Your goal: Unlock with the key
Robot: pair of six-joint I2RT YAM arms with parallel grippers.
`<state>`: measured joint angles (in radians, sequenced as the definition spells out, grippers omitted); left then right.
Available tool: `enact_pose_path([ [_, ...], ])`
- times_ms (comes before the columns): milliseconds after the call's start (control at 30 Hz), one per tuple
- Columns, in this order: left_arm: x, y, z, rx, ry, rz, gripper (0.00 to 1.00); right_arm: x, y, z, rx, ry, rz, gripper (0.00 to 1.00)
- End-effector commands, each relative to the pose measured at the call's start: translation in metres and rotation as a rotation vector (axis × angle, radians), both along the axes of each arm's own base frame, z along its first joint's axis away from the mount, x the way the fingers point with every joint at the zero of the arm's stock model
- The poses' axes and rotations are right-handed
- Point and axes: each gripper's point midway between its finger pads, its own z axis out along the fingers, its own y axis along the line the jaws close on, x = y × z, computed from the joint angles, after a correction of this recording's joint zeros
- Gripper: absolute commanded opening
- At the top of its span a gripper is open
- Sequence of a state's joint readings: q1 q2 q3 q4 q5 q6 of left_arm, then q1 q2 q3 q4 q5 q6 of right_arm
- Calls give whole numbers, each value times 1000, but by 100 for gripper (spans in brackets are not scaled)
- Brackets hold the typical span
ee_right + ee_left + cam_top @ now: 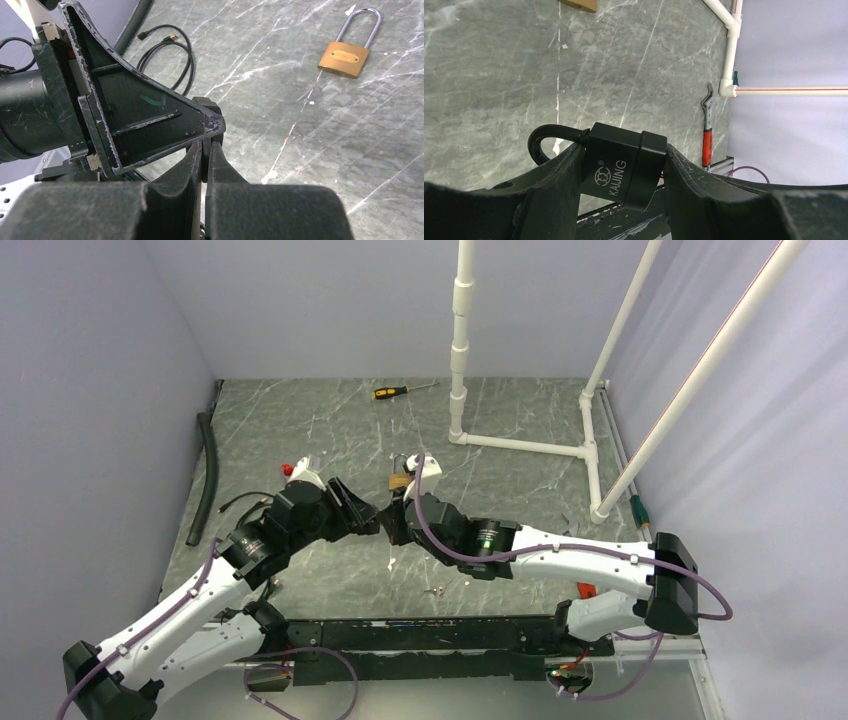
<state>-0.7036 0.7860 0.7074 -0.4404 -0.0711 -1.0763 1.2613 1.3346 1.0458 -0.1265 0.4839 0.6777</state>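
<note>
Over table centre: left hand (623,152) pinching black padlock (616,172), long axis crosswise, shackle out sideways; right hand (206,150) pressed together.

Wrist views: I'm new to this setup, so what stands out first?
A black padlock sits clamped between the left fingers, mid-table. The right fingers are shut, close up to the left ones. A brass padlock lies loose on the marble table beyond them.

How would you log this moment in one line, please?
left pincer: shut on black padlock | right pincer: shut, key unseen | brass padlock: untouched
</note>
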Motion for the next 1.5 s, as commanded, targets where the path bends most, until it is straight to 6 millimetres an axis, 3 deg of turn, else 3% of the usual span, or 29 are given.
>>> enact_pose_path([
  [0,-16,-38,118,-315,-226,-170,3,-13,36,16,90,4,119,0],
  [300,-18,-22,117,-285,-258,-124,4,-12,41,13,93,12,125,0],
  [567,-30,-31,127,-296,-349,-242,0,-13,39,5,81,19,126,0],
  [633,-37,-35,136,-306,-416,-308,0,-10,34,6,77,6,107,0],
  [733,-37,-33,132,-275,-396,-302,0,-3,25,0,50,-14,68,0],
  [900,-34,-40,122,-341,-343,-288,0,-27,61,0,69,-103,313,0],
  [1167,-22,-37,119,-421,-300,-184,0,-5,50,-30,34,-75,110,0],
  [1300,-24,-42,121,-408,-313,-221,8,1,46,-26,80,-32,73,0],
  [1467,-27,-47,114,-400,-300,-261,38,-1,45,-18,111,-28,77,0],
])
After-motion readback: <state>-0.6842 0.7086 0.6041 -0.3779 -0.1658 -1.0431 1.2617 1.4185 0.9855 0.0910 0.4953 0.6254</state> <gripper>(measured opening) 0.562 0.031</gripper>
